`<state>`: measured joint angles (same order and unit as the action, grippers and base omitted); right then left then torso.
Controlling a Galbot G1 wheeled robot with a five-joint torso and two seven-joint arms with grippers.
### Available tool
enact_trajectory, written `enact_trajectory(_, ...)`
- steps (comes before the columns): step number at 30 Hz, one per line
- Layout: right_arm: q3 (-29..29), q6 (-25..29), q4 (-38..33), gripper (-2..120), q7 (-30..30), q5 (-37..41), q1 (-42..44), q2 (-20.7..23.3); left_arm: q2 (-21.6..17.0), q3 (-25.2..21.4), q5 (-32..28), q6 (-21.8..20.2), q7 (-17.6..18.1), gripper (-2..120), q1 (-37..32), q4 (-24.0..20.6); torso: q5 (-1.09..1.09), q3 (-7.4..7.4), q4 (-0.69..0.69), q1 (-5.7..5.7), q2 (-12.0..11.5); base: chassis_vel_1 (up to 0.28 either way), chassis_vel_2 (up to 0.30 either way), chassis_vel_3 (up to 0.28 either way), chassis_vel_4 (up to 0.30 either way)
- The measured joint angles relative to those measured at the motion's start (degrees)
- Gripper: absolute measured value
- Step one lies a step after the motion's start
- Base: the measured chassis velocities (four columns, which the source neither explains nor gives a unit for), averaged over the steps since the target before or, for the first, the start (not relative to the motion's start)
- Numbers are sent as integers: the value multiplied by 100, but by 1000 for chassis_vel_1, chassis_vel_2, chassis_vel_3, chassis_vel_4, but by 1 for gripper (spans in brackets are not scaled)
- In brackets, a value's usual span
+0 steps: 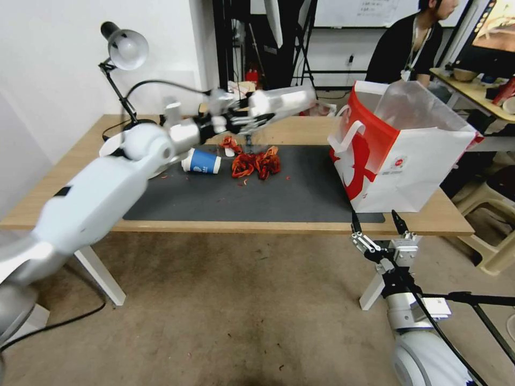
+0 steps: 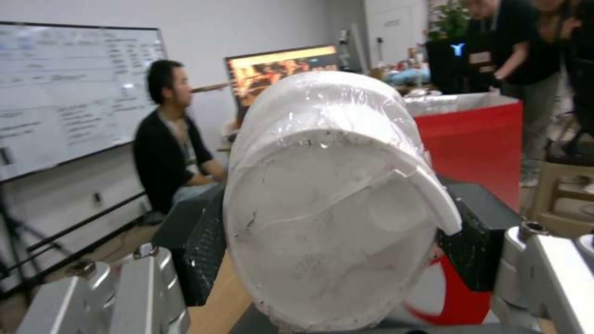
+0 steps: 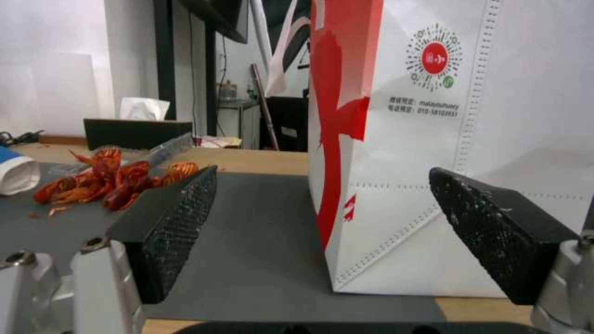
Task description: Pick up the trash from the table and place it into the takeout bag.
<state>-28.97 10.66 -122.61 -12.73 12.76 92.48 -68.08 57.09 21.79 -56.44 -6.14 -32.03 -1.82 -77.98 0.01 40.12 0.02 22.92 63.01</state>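
My left gripper (image 1: pixel 256 116) hangs above the back of the table (image 1: pixel 300 133), shut on a clear white-lidded cup (image 1: pixel 284 101) that lies sideways and points toward the takeout bag (image 1: pixel 407 161). In the left wrist view the cup's white lid (image 2: pixel 334 208) sits between the black pads (image 2: pixel 198 250). A blue paper cup (image 1: pixel 201 161) lies on its side on the dark grey mat (image 1: pixel 257 198), beside a pile of red scraps (image 1: pixel 256 162). My right gripper (image 1: pixel 377 221) stands open at the table's front edge, just in front of the bag (image 3: pixel 433 139).
A desk lamp (image 1: pixel 126 51) stands at the table's back left, its cable running along the edge. A beige stool (image 1: pixel 493 214) stands right of the table. A dark tissue box (image 3: pixel 136 132) sits at the table's far side. A person sits at a desk behind.
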Motion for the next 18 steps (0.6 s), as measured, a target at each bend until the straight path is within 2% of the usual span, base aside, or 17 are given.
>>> enact_trajectory(2, -1, -2, -2, 88, -1, -2, -1, -1, 52, 48, -5, 0, 2, 69, 48, 36, 1, 0, -1, 0, 0, 0, 0, 0, 0)
enact_trajectory(5, -8, -11, -5, 88, -8, -19, 2, -14, 737, 481, -35, 2, 15, 69, 630, 539, 3, 0, -5, 0, 0, 0, 0, 0, 0)
enact_trajectory(6, -8, -11, -5, 88, -8, -19, 2, -14, 737, 481, -35, 2, 15, 69, 630, 539, 3, 0, -5, 0, 0, 0, 0, 0, 0)
enact_trajectory(8, -16, -18, -17, 88, -12, -21, 6, -16, 1148, 730, -68, 5, 22, 69, 1073, 944, 3, -1, -2, 0, 0, 0, 0, 0, 0)
enact_trajectory(17, -30, -37, -33, 88, -17, -19, -17, -19, 1728, 1082, -132, -4, 32, 69, 1595, 1486, 1, -1, -2, 0, 1, 0, 0, 0, 0)
enact_trajectory(18, -30, -38, -33, 88, -18, -17, -23, -27, 1883, 1158, -133, 4, 32, 69, 1668, 1643, 1, -1, -1, 0, 1, 0, 0, 0, 0)
